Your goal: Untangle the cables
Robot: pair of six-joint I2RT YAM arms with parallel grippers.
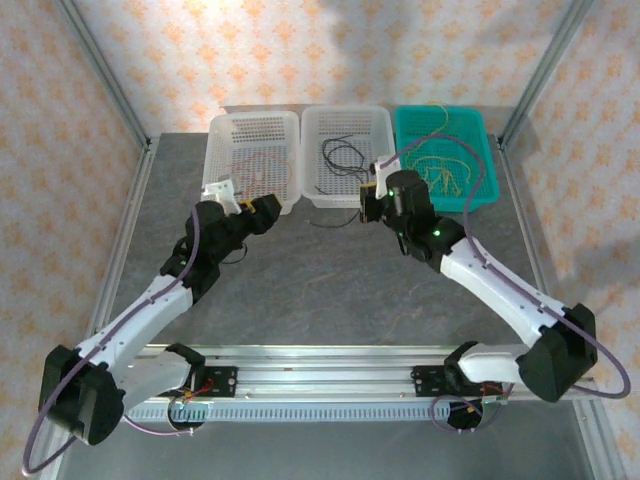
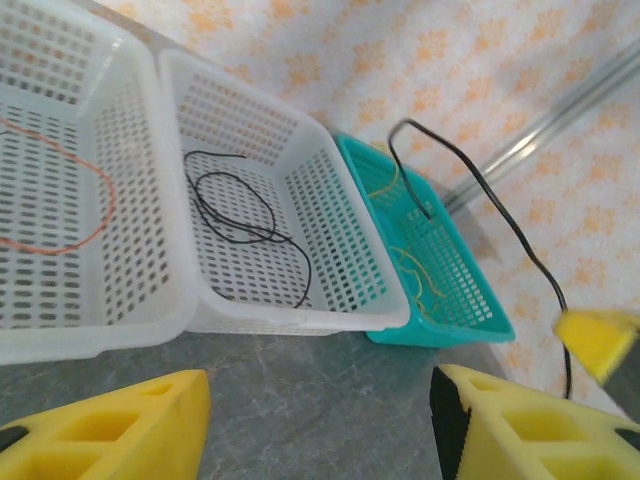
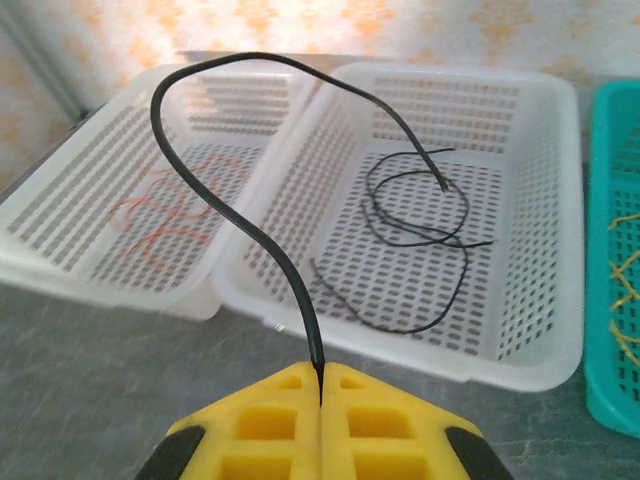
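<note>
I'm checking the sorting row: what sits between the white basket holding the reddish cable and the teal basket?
A second white basket with a loose black cable in it; the top view shows the row.

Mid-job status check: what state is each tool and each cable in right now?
left tool: open, holding nothing
right tool: shut on the held black cable
held black cable: arches up from the pinch, far end free in the air
loose black cable: lying in the middle white basket
reddish-brown cable: lying in the left white basket
yellow cables: lying in the teal basket
</note>
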